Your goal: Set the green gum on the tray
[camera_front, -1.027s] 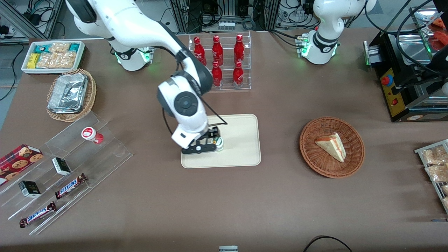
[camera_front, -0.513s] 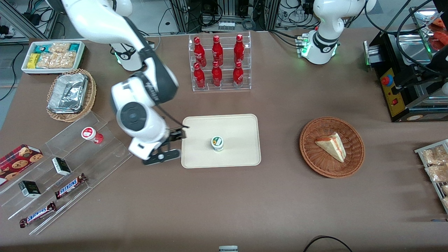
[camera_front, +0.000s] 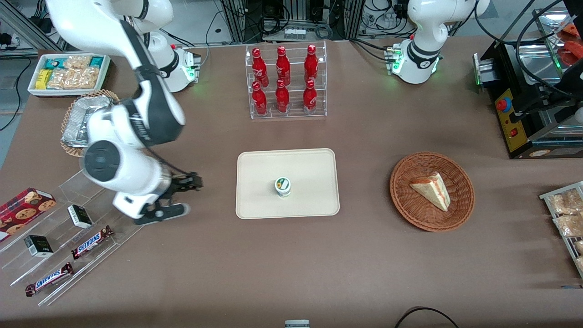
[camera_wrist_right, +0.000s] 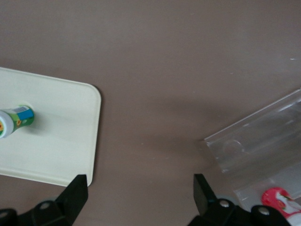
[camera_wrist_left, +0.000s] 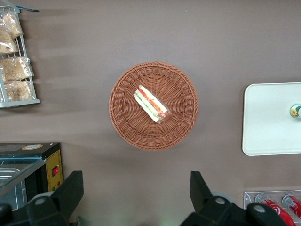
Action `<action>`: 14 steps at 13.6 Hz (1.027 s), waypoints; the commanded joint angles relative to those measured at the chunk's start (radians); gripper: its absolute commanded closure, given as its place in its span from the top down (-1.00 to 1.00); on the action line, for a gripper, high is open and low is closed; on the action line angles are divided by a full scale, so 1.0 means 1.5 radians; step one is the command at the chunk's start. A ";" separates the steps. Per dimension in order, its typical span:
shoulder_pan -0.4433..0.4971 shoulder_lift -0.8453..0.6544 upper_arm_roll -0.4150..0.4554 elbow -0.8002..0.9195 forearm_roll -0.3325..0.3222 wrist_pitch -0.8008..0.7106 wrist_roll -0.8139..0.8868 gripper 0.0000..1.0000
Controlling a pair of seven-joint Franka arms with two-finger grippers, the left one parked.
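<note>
The green gum (camera_front: 283, 187), a small white bottle with a green label, stands upright on the cream tray (camera_front: 309, 164) near its middle. It also shows in the right wrist view (camera_wrist_right: 14, 121) on the tray (camera_wrist_right: 56, 141), and at the edge of the left wrist view (camera_wrist_left: 296, 111). My gripper (camera_front: 182, 197) is open and empty above the bare table, between the tray and the clear acrylic stand (camera_front: 141, 191), well apart from the gum. Its black fingers (camera_wrist_right: 75, 193) are spread wide with only table between them.
A red-lidded gum bottle (camera_wrist_right: 282, 201) lies on the acrylic stand. Snickers bars (camera_front: 91, 242) and small boxes are lower on it. A cola rack (camera_front: 286, 82), a foil-filled basket (camera_front: 73, 136), a snack bin (camera_front: 68, 73) and a wicker basket with a sandwich (camera_front: 432, 191) surround the tray.
The gripper let go of the green gum on the tray and has moved away toward the acrylic stand at the working arm's end. The gum stays upright on the tray.
</note>
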 commanded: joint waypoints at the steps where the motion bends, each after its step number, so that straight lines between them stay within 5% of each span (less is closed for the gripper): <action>1: -0.077 -0.082 0.033 -0.062 0.004 0.001 -0.014 1.00; 8: -0.190 -0.200 0.037 -0.115 -0.004 -0.033 -0.129 1.00; 14: -0.205 -0.252 0.005 -0.110 -0.005 -0.125 -0.111 1.00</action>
